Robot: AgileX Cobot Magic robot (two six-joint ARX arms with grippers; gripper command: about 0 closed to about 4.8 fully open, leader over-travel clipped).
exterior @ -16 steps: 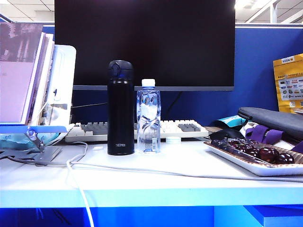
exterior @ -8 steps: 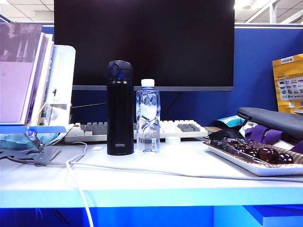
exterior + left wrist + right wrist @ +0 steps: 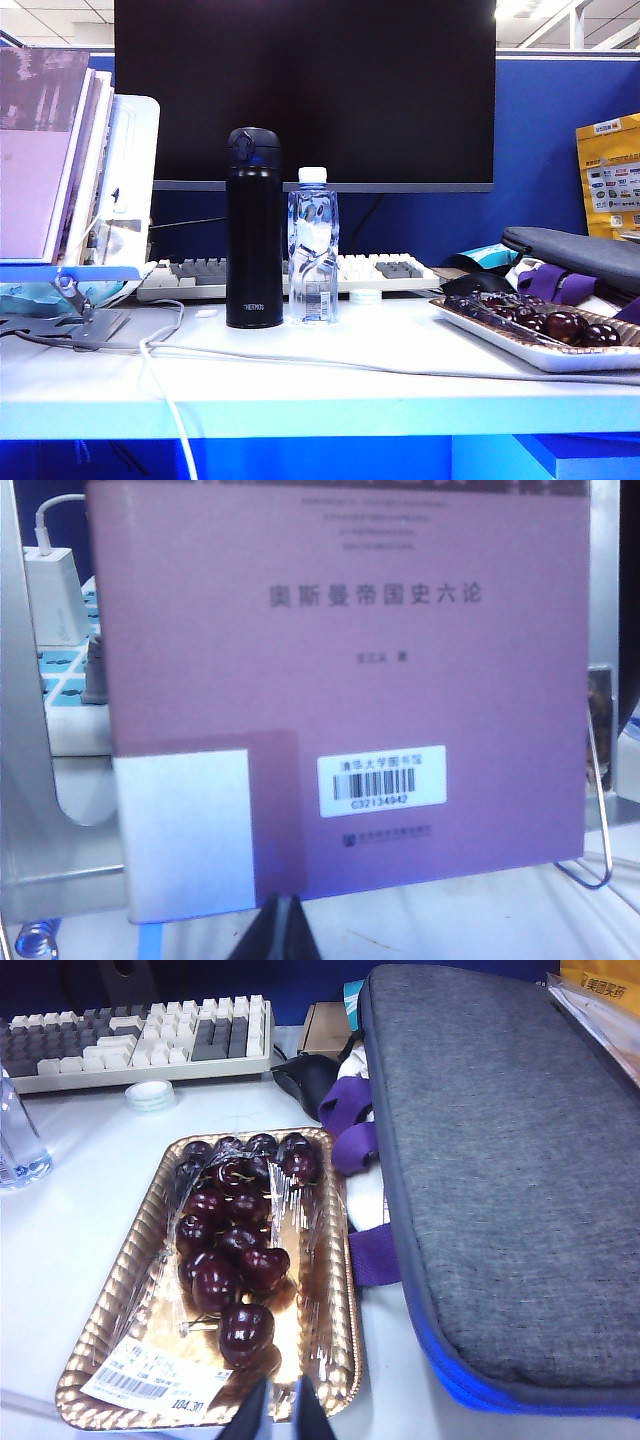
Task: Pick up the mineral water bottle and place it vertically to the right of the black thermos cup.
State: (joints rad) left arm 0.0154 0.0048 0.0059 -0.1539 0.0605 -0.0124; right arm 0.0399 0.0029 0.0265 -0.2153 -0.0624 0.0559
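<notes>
All I see of my arms: dark, tapering fingertips on the left tool [image 3: 283, 930] and right tool [image 3: 281, 1412].

Bench layout, clock-wise from the flask

The small clear plastic mineral water bottle [image 3: 313, 246] stands just beside the tall matte-black thermos cup [image 3: 254, 228] at its 3 o'clock; the grey-and-white keyboard [image 3: 290, 274] lies behind both, the gold cherry tray [image 3: 520, 335] farther toward 3 o'clock.

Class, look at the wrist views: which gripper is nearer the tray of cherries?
Right. The right gripper, shut, is held just short of the tray of cherries, pointing toward it. The left gripper, shut, faces a purple book, with no tray in its view.
</notes>
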